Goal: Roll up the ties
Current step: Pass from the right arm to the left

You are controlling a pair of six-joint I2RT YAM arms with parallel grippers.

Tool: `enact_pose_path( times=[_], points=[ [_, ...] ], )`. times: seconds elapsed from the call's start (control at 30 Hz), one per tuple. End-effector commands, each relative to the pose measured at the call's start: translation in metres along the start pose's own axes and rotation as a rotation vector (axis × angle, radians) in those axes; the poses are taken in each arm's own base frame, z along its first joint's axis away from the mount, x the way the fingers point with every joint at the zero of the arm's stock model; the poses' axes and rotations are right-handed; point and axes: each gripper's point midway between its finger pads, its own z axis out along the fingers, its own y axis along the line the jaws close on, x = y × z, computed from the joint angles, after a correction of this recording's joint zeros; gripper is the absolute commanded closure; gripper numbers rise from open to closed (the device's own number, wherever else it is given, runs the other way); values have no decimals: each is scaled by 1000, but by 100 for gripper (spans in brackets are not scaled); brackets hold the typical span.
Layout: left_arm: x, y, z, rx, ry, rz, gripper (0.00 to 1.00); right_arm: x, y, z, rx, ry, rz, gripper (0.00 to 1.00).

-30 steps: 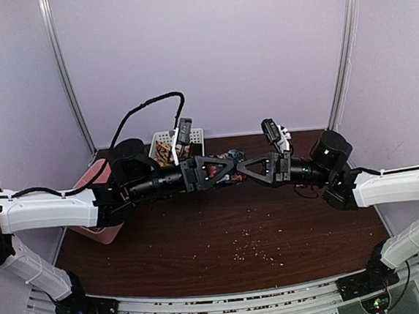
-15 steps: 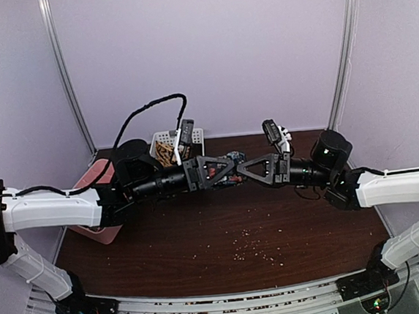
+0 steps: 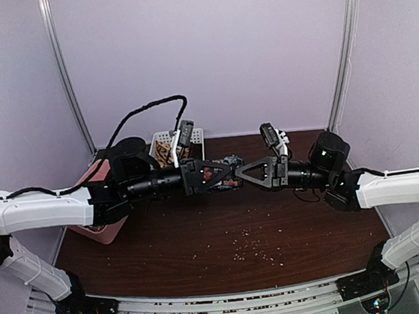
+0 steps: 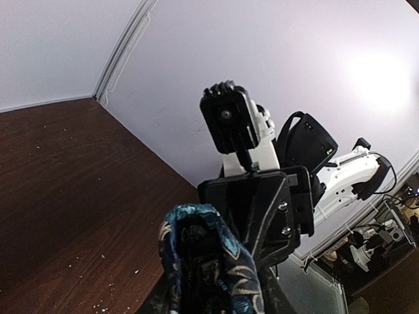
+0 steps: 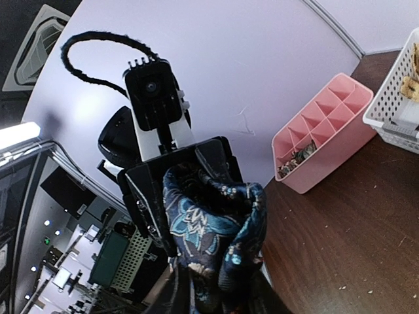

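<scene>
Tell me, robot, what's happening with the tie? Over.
Left gripper and right gripper tip to tip, both at the blue patterned tie, grip unclear. Tie bunched, up in the air. Pink tray and white basket off to the side.

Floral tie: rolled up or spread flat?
Rolled up, not spread: the floral tie is a compact wad between the left gripper and right gripper. Whether the roll is neat: cannot tell.

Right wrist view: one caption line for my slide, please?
Bunched dark floral tie facing the left arm; pink tray on the table behind.
</scene>
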Motion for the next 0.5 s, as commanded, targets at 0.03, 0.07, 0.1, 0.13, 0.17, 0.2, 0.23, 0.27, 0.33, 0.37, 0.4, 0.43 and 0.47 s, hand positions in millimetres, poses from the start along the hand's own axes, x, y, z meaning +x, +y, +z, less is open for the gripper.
enact_pose_path(
  times=[0.03,0.07,0.1,0.13,0.17,0.2,0.23,0.27,0.33,0.37,0.4,0.43,0.47],
  points=[
    [-18,-10,-17,12,-14,65,100,-11,7,0,-7,-32,-36,52],
    [-19,-9,-21,10,-14,68,100,-11,6,0,-4,-31,-36,47],
    [-21,-6,-24,3,-14,71,100,-11,5,0,0,-31,-37,42],
    [-20,-1,-28,-12,-2,73,100,-9,4,-1,4,-26,-36,36],
    [-22,7,-34,-37,7,80,100,-8,2,-1,10,-23,-35,30],
    [-21,13,-39,-63,28,87,100,-6,1,-2,12,-20,-36,23],
    [-20,20,-45,-91,49,99,100,-4,-1,-3,17,-16,-36,16],
    [-19,26,-52,-120,71,113,100,-3,-3,-4,20,-13,-37,8],
    [-17,40,-68,-183,132,142,100,-1,-7,-6,29,-6,-39,0],
    [-17,49,-76,-227,173,154,100,0,-8,-6,33,-3,-39,0],
    [-14,58,-85,-265,219,167,100,2,-10,-7,40,3,-39,0],
    [-13,67,-95,-303,262,172,100,3,-13,-8,46,7,-40,0],
    [-12,77,-106,-344,306,163,100,4,-14,-8,49,11,-43,0]
  ],
)
